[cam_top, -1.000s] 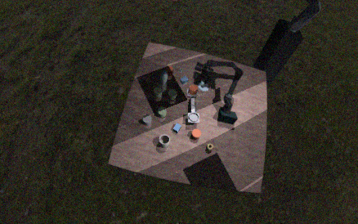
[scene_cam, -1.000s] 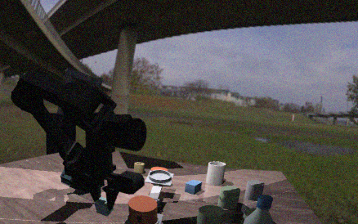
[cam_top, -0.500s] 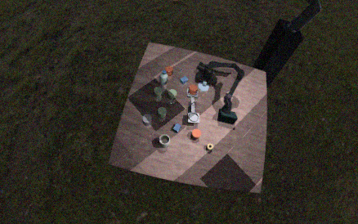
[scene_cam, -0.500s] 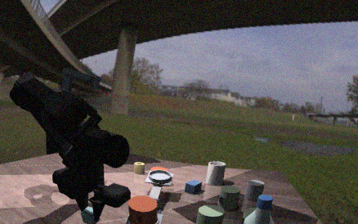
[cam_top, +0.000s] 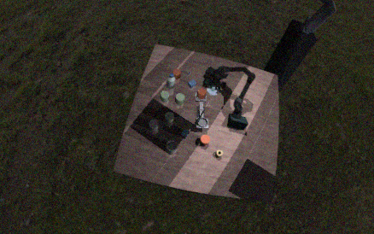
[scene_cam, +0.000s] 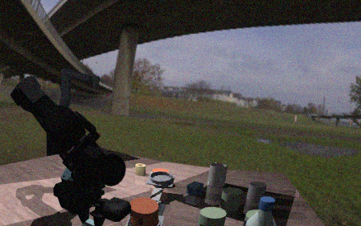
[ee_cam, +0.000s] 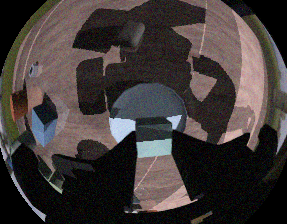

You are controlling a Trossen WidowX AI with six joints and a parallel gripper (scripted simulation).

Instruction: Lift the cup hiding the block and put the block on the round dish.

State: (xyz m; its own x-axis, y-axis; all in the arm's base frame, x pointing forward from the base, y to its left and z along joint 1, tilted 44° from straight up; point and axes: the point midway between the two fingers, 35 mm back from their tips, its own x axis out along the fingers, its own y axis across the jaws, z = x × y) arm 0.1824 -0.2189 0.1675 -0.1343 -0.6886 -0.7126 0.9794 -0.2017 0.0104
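Observation:
My gripper (cam_top: 213, 87) (ee_cam: 151, 133) is shut on a pale teal block (ee_cam: 154, 147). The round dish (ee_cam: 148, 100) (cam_top: 212, 91) is pale blue and partly in shadow. The block overlaps the dish's near edge in the wrist view; its height above the dish is unclear. One orange-red cup (cam_top: 201, 92) (scene_cam: 144, 208) stands on one end of the balance (cam_top: 201, 110). The balance's other end, a ringed pan (cam_top: 202, 123) (scene_cam: 161, 178), has no cup. The other orange cup (cam_top: 205, 139) stands on the table beyond that pan. No cup shows above the dish.
A blue block (cam_top: 192, 84) (ee_cam: 43, 131), an orange object (cam_top: 177, 73) and a blue-capped bottle (cam_top: 171, 81) lie to the dish's left in the top view. Green cups (cam_top: 164, 96) (cam_top: 180, 99) and grey cylinders (scene_cam: 217, 183) (scene_cam: 256, 194) stand beyond. A yellow ring (cam_top: 219, 153) lies past the orange cup.

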